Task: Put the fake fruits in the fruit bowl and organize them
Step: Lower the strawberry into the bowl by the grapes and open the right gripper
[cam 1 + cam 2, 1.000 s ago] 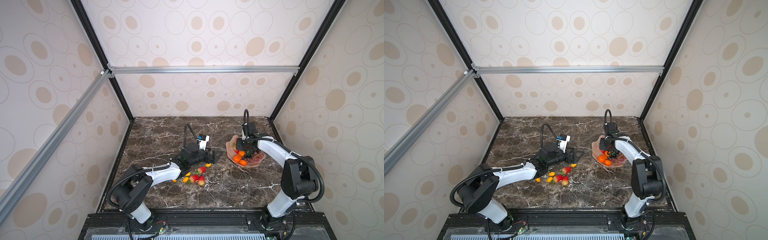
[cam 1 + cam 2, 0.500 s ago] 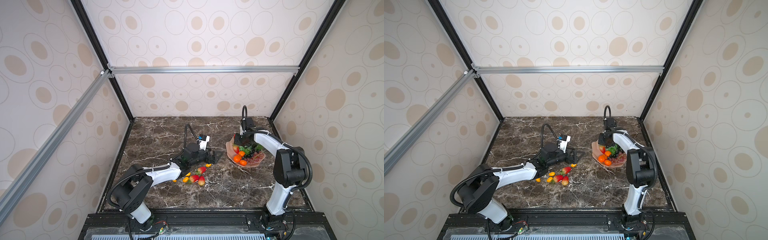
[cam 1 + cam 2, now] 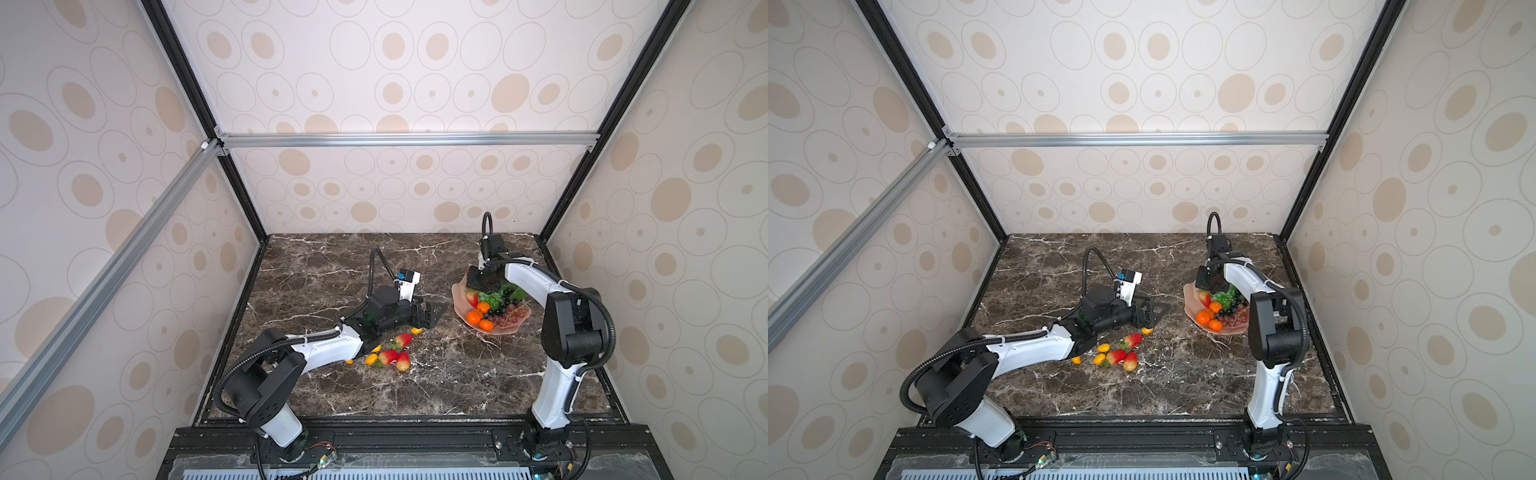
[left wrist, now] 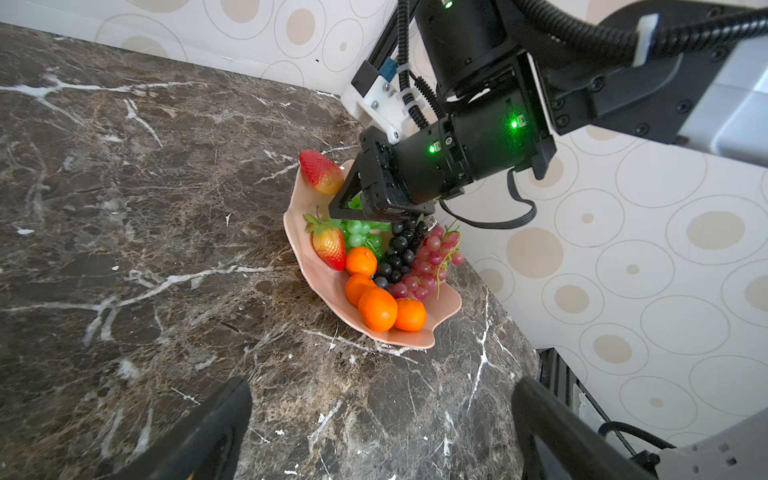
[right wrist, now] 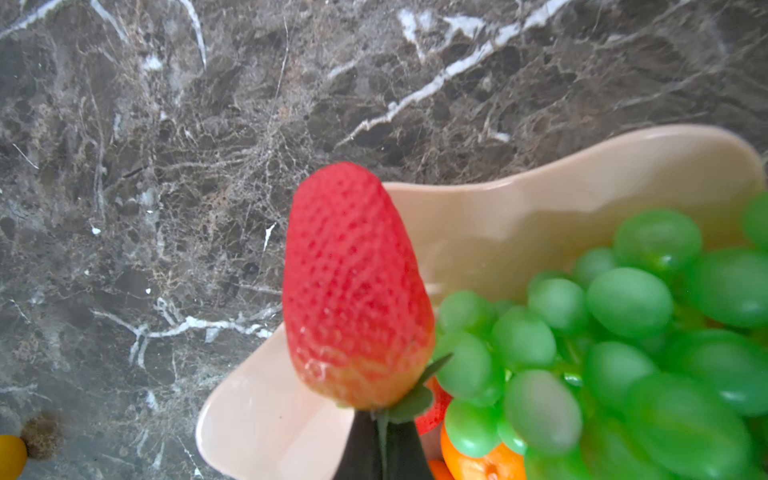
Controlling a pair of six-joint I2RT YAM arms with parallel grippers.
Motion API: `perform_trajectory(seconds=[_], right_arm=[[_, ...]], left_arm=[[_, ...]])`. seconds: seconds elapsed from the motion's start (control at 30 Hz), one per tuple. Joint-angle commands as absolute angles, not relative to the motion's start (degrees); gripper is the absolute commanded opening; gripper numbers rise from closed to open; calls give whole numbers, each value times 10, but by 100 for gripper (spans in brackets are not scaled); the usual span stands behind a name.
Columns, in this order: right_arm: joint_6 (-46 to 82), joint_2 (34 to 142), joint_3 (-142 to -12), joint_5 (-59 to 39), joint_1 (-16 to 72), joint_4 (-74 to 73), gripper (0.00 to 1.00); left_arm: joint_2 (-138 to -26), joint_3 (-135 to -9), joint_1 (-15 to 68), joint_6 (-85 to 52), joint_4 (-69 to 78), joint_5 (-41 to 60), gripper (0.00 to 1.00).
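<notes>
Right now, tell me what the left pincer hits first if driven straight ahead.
Probably the near rim of the fruit bowl, beside the oranges: the left pincer points at it across the marble table. Its height is unclear, so it could clear it.

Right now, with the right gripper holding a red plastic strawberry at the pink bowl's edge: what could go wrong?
1. The right gripper pinches the red plastic strawberry only at its leafy cap; it could slip.
2. The strawberry hangs at the rim of the pale pink scalloped bowl; released here it may roll onto the marble table.
3. The green grape bunch crowds that end, leaving little room.
</notes>
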State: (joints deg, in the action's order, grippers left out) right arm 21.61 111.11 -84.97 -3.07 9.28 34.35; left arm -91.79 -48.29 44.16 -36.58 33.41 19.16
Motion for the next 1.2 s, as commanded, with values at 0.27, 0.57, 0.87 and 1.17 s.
perform_trajectory(seconds=[0.27,0.57,0.87,1.17], right_arm=[[219,1109,-851,-32,89,364,13],[215,1081,-841,-33,89,374,19],[211,1040,-834,-38,89,389,38],[202,930,-775,-41,96,359,40]], left_arm=[[-922,-502,447,-364,350,199,98],[-922,-504,447,-363,352,204,98],[-910,-502,447,-356,340,196,98],[-840,-474,439,-332,312,153,99]])
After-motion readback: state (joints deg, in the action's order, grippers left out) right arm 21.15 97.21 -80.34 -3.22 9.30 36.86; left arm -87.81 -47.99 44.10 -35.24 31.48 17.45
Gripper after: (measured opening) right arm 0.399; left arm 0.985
